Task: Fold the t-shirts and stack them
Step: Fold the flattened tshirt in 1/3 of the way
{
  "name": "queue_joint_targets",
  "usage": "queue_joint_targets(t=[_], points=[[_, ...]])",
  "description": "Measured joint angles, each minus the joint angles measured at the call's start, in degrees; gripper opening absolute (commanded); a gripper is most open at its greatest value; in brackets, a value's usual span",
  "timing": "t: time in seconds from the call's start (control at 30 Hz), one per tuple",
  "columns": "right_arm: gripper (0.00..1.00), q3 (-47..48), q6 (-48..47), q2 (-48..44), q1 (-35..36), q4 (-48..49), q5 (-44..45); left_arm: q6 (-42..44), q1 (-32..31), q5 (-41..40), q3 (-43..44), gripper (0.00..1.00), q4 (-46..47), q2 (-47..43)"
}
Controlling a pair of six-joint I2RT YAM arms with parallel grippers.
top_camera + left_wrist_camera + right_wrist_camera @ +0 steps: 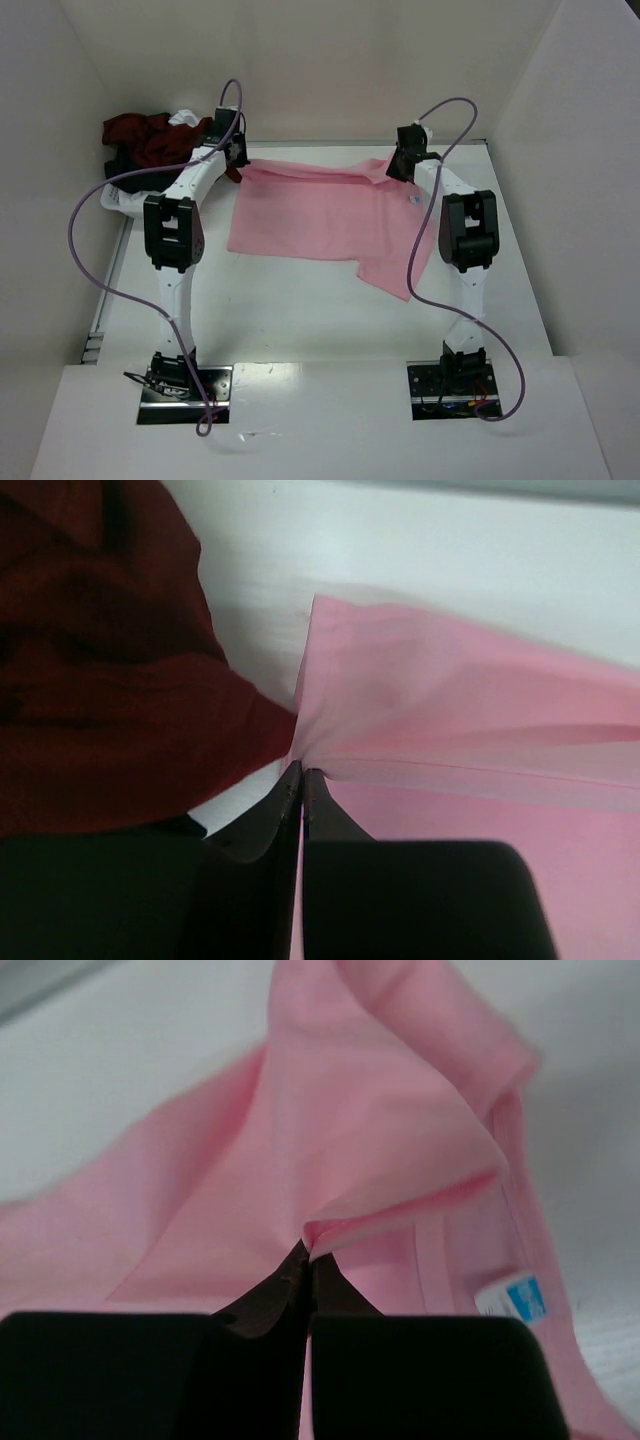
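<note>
Arm bases: left base [182,388] and right base [458,385] sit bolted at the desk [300,320] edge, on the near side of the pink t-shirt [320,215].
Shirt position: pink t-shirt lies spread on the desk between the two arms, its far edge raised in a ridge.
Left grip: left end effector [302,772] is at the shirt's far left corner, jaws pinched right together on a fold of pink cloth.
Right grip: right end effector [308,1250] is at the shirt's far right, by the collar, jaws squeezed closed on another pink fold.
Label: neck label [512,1298] shows inside the collar, just right of that grip.
Heap: dark red t-shirt [148,135] is bunched left of the pink t-shirt, its edge meeting the pink corner at the left grip; white cloth [186,117] peeks out on the heap's far side.
</note>
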Motion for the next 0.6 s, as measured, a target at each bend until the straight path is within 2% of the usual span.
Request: queue_joint_targets(t=[0.23,0.4,0.57,0.6], points=[[0.01,-18.5,4.1,-12.5,0.0,1.9,-3.2,2.9,0.0,-0.2,-13.1,0.0,0.0,-7.5],[0.01,-25.2,6.2,-20.2,0.0,4.6,-4.7,5.2,0.0,-0.2,-20.1,0.0,0.3,-12.7],[0.01,-29.4,7.5,-22.1,0.0,5.3,-6.5,6.5,0.0,-0.2,-22.7,0.0,1.3,-13.2],[0.06,-30.2,7.8,-22.1,0.0,5.3,-7.1,6.6,0.0,-0.2,-23.2,0.01,1.2,-13.2]])
